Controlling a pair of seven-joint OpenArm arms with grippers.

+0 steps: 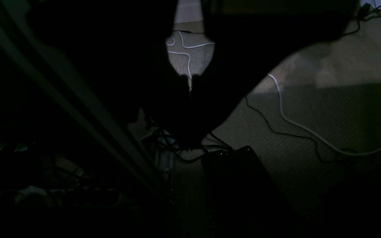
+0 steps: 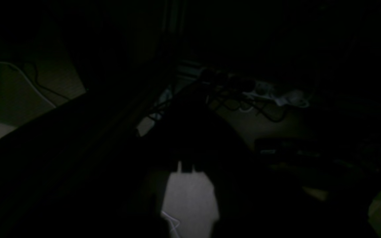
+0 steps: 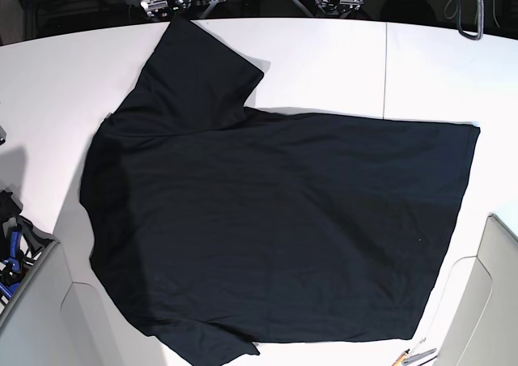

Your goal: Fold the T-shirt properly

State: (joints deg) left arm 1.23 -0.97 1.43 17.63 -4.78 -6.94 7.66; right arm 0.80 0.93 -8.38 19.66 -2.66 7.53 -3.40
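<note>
1. The large plain black cloth T-shirt (image 3: 275,220) lies spread flat across the white table (image 3: 324,58), one sleeve reaching toward the far edge.
2. Both grippers sit closed, holding nothing, away from the shirt.

We are seeing the base view evenly and brightly lit from above, the white desk (image 3: 340,66) glowing almost to overexposure while the black T-shirt (image 3: 275,228) is swallowing the light, its folds barely readable. A soft shadow is falling just beyond the raised sleeve edge. Lines near the frame edges are bowing slightly. Both wrist views are running heavily underexposed. In the left wrist view, we are making out only a lit patch of carpeted floor (image 1: 342,109) with a pale cable (image 1: 296,122), and a hard shadow line is crossing it. In the right wrist view, nearly everything is sinking into grainy black except one grey floor patch.
</note>
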